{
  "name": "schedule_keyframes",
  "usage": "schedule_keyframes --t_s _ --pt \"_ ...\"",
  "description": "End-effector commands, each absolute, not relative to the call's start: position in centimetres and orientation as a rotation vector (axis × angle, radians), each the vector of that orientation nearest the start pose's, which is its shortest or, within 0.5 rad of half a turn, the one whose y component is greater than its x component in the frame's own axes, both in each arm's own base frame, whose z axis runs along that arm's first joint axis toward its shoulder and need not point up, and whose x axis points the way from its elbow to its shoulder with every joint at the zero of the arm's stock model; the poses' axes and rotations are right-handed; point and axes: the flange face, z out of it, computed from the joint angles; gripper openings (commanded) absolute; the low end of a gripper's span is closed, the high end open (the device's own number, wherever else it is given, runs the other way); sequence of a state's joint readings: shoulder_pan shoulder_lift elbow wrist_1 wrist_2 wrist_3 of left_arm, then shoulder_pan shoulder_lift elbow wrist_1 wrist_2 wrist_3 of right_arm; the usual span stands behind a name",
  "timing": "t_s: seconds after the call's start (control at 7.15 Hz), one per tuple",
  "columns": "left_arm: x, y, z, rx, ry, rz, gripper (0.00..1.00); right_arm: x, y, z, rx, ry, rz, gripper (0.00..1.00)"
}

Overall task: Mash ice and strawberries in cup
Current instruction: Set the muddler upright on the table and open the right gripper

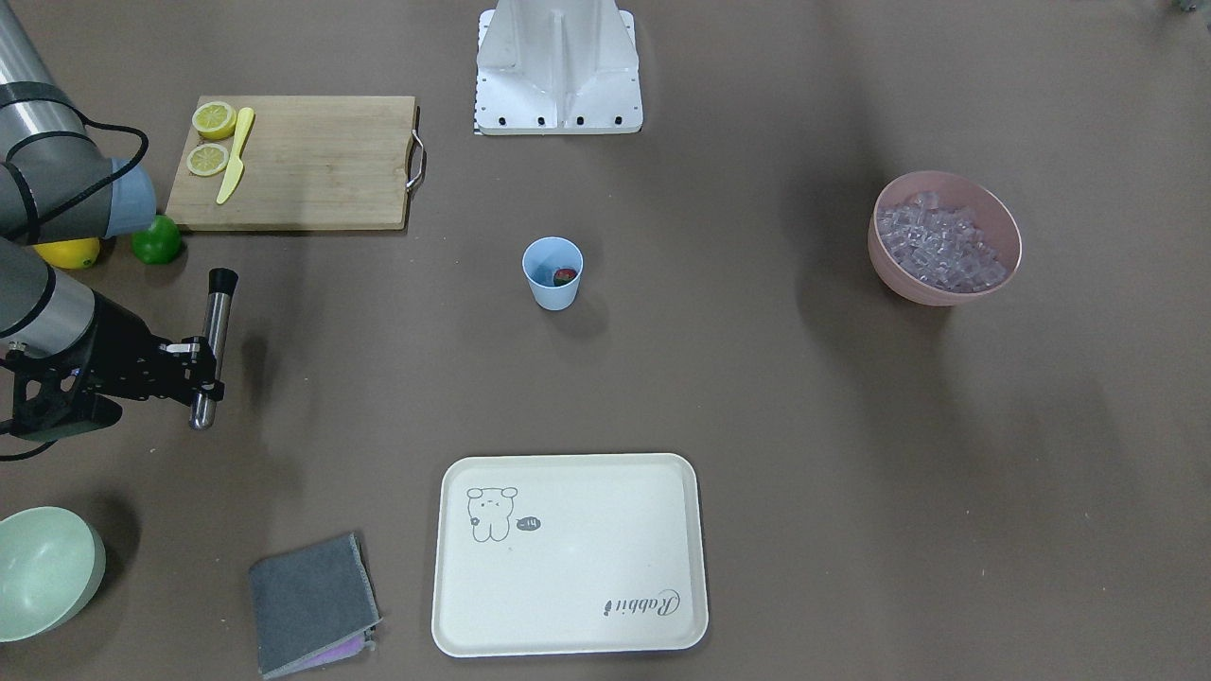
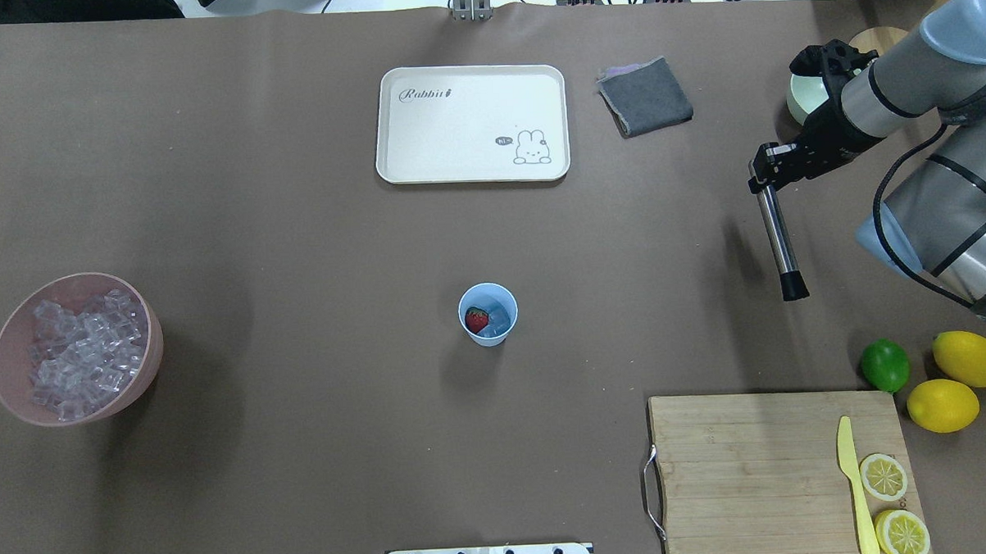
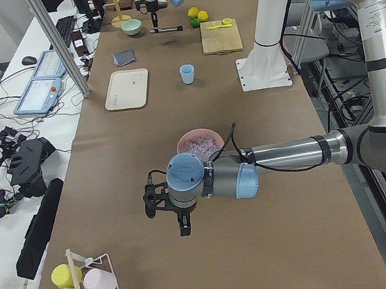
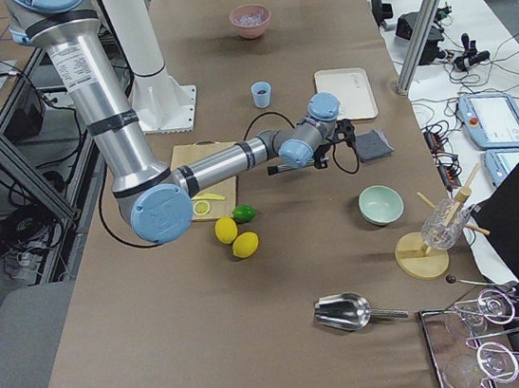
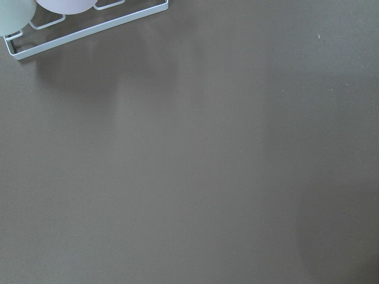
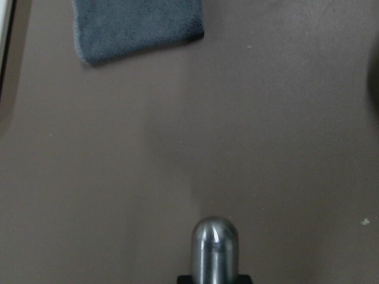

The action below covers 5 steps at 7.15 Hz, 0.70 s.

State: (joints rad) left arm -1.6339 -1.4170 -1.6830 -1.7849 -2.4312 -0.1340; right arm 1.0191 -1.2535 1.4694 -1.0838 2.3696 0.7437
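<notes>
The light blue cup stands upright mid-table, also seen in the front-facing view. Inside it lie a red strawberry and some clear ice. More ice fills a pink bowl far to the cup's left. My right gripper is shut on a steel muddler with a black tip, held roughly level above the table, well right of the cup. Only the exterior left view shows my left gripper, near the pink bowl; I cannot tell whether it is open or shut.
A wooden cutting board carries two lemon halves and a yellow knife. A lime and two lemons lie beside it. A white tray, grey cloth and pale green bowl sit on the far side.
</notes>
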Motion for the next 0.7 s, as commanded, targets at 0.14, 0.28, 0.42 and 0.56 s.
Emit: schedule_keyframes --t_s 0.14,0.28,0.42,0.56 --pt "-8.6 -42.9 64.3 0.138 0.864 -0.110 0.98 -27.8 -57.9 48.6 -0.022 -1.039 -0.117 0.00" --pt "-8.6 -42.9 64.3 0.137 0.862 -0.112 0.98 -28.0 -58.1 49.6 -0.035 -1.029 -0.110 0.00" --pt "-8.6 -42.9 64.2 0.139 0.864 -0.111 0.98 -28.5 -57.8 50.5 -0.051 -1.022 -0.107 0.00" --pt "-8.6 -42.9 64.3 0.138 0.862 -0.110 0.98 -28.6 -57.7 51.8 -0.071 -1.005 -0.090 0.00"
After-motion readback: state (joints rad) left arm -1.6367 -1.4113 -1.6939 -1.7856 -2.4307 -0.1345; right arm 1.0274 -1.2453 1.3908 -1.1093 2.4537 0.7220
